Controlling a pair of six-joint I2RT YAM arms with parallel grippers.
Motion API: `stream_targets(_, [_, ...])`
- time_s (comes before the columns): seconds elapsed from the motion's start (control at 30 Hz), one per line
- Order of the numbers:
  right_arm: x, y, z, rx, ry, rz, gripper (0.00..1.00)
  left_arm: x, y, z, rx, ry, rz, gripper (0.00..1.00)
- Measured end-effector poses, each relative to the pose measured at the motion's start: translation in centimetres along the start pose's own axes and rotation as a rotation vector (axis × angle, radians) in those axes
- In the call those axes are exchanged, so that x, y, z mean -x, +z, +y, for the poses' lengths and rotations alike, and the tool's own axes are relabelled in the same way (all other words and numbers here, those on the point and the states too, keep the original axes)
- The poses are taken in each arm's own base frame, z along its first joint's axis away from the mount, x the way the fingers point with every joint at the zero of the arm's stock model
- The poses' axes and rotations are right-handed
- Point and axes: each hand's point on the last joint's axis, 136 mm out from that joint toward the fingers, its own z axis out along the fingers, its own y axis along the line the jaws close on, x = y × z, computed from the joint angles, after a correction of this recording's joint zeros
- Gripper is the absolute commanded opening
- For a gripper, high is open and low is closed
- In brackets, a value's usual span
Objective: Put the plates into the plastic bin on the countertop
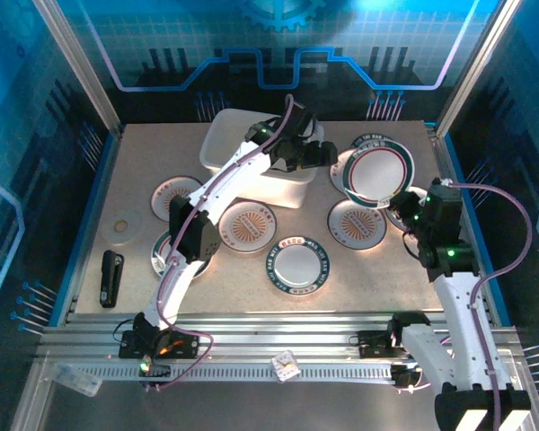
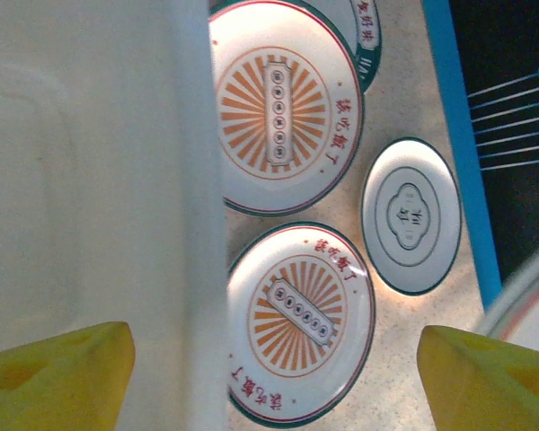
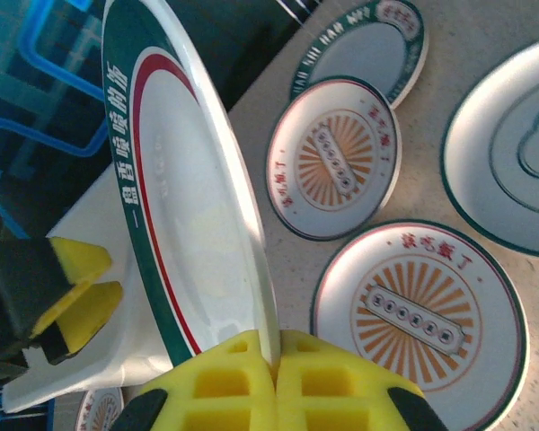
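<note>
One green-rimmed plate (image 3: 189,206) hangs tilted on edge just right of the plastic bin (image 1: 225,144), its lower rim pinched between the right fingers (image 3: 225,386), which are pressed together on it. To do this step well, the plate likely needs carrying left over the bin's lip and laying flat before release, keeping clear of the other arm. The left fingers (image 2: 54,377) hover at the bin's right wall, spread wide and empty, while more plates (image 1: 249,224) lie on the counter (image 1: 135,162) in front of the bin.

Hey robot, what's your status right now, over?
Right end effector shut on green-rimmed plate, lifted and tilted. Left end effector open, straddling plastic bin wall. Left arm possibly in the way of the drop.
</note>
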Motion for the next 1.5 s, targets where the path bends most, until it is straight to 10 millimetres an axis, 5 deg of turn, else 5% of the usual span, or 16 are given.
stream_targets(0.1, [1.5, 0.2, 2.2, 0.028, -0.03, 0.012, 0.0, 0.7, -2.5, 0.7, 0.035, 0.036, -0.04, 0.87])
stream_targets(0.3, [3.1, 2.7, 7.5, 0.083, -0.119, 0.075, 0.0, 4.2, -11.5, 2.9, 0.068, 0.074, -0.209, 0.88])
stream_targets(0.43, [1.6, 5.2, 12.3, 0.139, -0.212, 0.153, 0.0, 6.8, -17.7, 8.1, 0.135, 0.029, -0.332, 0.89])
stream_targets(0.57, [-0.6, 8.3, 17.2, 0.198, -0.294, 0.222, 0.0, 7.6, -20.6, 14.3, 0.249, -0.019, -0.378, 0.89])
stream_targets(0.8, [-6.2, 15.8, 23.5, 0.257, -0.396, 0.331, 0.0, 5.4, -17.8, 22.6, 0.382, -0.092, -0.261, 0.85])
stream_targets(1.0, [-10.7, 20.9, 24.7, 0.242, -0.436, 0.403, 0.0, 3.5, -14.6, 25.5, 0.421, -0.109, -0.163, 0.81])
stream_targets(1.27, [-13.6, 22.9, 25.7, 0.224, -0.494, 0.447, 0.0, 2.7, -13.9, 27.1, 0.438, -0.131, -0.134, 0.74])
stream_targets(1.5, [-14.8, 23.5, 24.1, 0.175, -0.501, 0.493, 0.0, 0.6, -12.3, 27.9, 0.422, -0.155, -0.073, 0.69])
